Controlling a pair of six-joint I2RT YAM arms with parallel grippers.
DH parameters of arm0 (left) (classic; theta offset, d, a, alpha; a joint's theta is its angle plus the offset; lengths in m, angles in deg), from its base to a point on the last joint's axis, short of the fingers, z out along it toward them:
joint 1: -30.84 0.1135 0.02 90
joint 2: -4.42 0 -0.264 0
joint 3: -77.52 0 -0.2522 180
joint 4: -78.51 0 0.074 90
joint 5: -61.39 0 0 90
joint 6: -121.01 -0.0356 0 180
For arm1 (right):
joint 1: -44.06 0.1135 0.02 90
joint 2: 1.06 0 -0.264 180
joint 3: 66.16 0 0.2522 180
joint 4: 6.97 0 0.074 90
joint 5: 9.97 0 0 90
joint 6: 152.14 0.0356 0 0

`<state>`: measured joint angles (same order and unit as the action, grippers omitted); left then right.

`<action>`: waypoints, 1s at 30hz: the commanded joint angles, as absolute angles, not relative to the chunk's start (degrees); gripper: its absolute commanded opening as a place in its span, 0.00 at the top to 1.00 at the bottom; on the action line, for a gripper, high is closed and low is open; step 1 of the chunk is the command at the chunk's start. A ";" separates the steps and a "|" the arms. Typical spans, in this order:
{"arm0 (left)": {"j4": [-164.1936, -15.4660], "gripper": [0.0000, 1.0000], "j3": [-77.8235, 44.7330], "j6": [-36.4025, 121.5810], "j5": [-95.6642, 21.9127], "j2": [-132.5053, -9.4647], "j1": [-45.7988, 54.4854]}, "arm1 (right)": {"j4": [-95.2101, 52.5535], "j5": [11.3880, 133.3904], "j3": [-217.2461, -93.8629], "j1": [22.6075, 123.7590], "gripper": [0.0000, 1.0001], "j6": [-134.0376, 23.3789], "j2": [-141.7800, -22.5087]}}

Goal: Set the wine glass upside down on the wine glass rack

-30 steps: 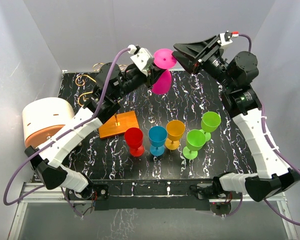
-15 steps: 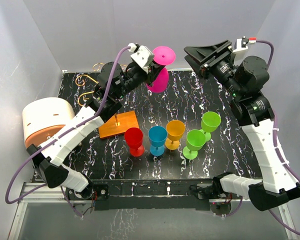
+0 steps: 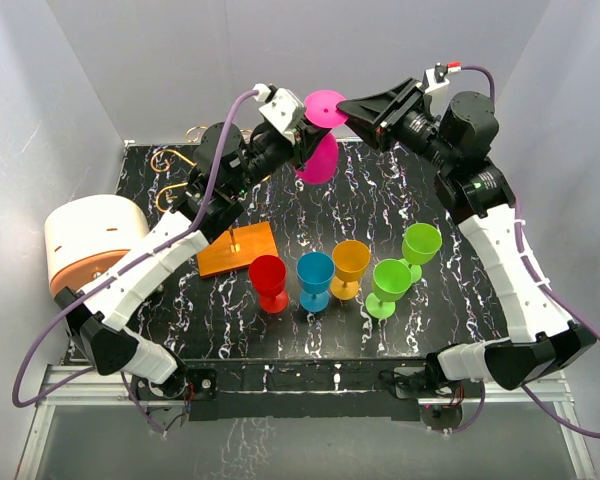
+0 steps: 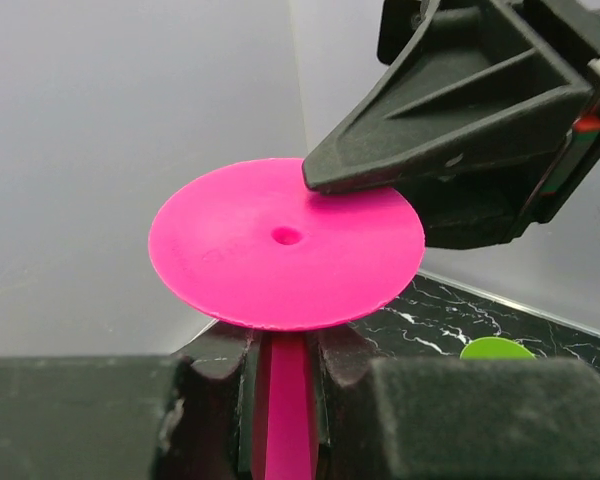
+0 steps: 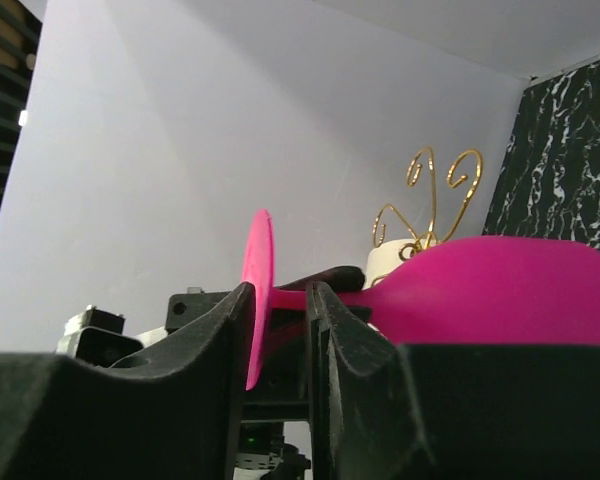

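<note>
The pink wine glass (image 3: 318, 160) hangs foot-up above the far part of the table. My left gripper (image 3: 302, 140) is shut on its stem (image 4: 283, 400), just under the round foot (image 4: 285, 240). My right gripper (image 3: 352, 108) comes in from the right and stands open astride the foot's rim (image 5: 258, 290). One finger lies against the foot's outer face; a gap shows on the other side. The bowl (image 5: 500, 290) points away and down. The wine glass rack stands far left, with gold loops (image 3: 170, 165) and an orange base (image 3: 238, 248).
Several upright glasses stand in a row mid-table: red (image 3: 268, 280), blue (image 3: 315, 278), orange (image 3: 350, 265) and two green (image 3: 391, 285) (image 3: 421, 248). A white and orange cylinder (image 3: 85, 245) sits at the left edge. Grey walls close in the back and sides.
My right gripper drew back to the right, then returned to the glass's foot with its jaws narrower. The left arm kept the glass at much the same tilt, foot on top.
</note>
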<state>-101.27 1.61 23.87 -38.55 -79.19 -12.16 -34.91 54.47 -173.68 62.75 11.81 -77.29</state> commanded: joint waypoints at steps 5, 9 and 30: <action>-103.98 1.00 2.84 24.38 -38.96 -79.75 -11.70 | -26.73 51.71 -172.56 62.95 0.94 15.38 -75.25; -103.36 0.97 3.12 24.57 -38.08 -80.20 -11.69 | -24.84 52.20 -170.76 62.92 1.00 18.50 -74.82; -82.44 0.09 0.00 76.79 -31.85 -69.56 -11.61 | -21.50 65.09 -161.98 62.87 1.00 12.26 -69.53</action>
<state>-89.88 -1.91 58.76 -32.80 -72.00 -11.64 -26.08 62.58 -163.77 62.97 15.35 -73.07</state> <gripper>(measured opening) 0.915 0.021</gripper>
